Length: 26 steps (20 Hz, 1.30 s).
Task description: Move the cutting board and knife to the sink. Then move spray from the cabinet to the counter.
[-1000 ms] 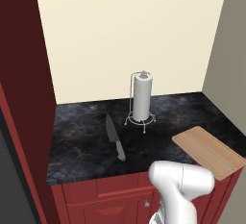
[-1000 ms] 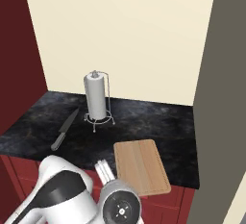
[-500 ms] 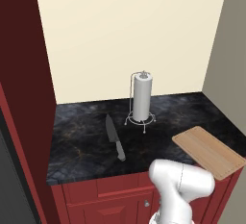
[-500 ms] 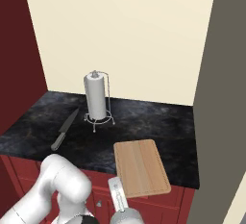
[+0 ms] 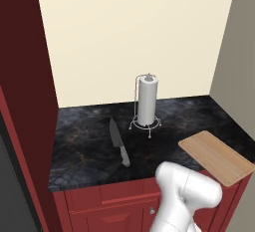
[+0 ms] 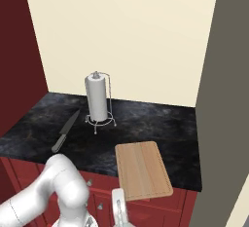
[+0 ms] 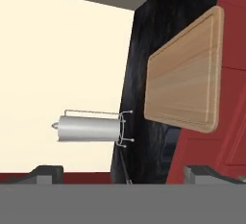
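Currently, left base view: cutting board (image 5: 217, 156) overhangs the counter's (image 5: 89, 141) front right corner, knife (image 5: 118, 142) left of the paper-towel roll (image 5: 147, 100). Right base view: board near the front edge, claw (image 6: 119, 211) low in front of it. Hand view: fingertips (image 7: 45, 172) wide apart, holding nothing, board ahead, untouched.

Before me the cutting board (image 6: 143, 169), light tan wood, lies flat on the black veined worktop (image 6: 160, 123), its near end overhanging the front edge. The knife (image 5: 119, 142) lies flat well apart from it, dark blade pointing toward the wall, grey handle toward the front.
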Available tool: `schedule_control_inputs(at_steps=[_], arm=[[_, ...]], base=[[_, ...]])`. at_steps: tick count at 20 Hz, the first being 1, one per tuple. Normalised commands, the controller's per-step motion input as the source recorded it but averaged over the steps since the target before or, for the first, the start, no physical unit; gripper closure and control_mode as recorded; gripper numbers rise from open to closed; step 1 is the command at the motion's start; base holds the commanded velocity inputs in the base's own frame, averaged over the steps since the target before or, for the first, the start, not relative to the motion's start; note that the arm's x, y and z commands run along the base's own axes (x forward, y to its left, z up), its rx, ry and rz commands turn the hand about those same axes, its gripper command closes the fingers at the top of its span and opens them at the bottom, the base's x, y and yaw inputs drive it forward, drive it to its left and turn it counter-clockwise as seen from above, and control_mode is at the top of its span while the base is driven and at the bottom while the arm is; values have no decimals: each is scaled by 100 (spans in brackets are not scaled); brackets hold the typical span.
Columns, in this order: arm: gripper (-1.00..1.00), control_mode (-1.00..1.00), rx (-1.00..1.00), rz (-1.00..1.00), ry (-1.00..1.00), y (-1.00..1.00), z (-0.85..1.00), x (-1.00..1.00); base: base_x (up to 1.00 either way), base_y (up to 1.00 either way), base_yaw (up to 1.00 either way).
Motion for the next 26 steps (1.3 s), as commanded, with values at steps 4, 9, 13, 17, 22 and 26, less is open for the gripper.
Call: schedule_control_inputs(at_steps=[4, 9, 13, 17, 22, 26], arm=[[-100, -100, 4, 0, -3, -6, -1, 14], [-100, -100, 1, 0, 0, -15, -11, 13], [-100, -100, 0, 0, 0, -17, -20, 0], [-100, -100, 0, 0, 0, -8, -12, 0], [-100, -100, 0, 0, 0, -1, -7, 5], [-100, -100, 0, 0, 0, 0, -6, 11]], base=[[0, 0, 0], [0, 0, 0], [0, 0, 0], [0, 0, 0], [0, 0, 0], [0, 0, 0]])
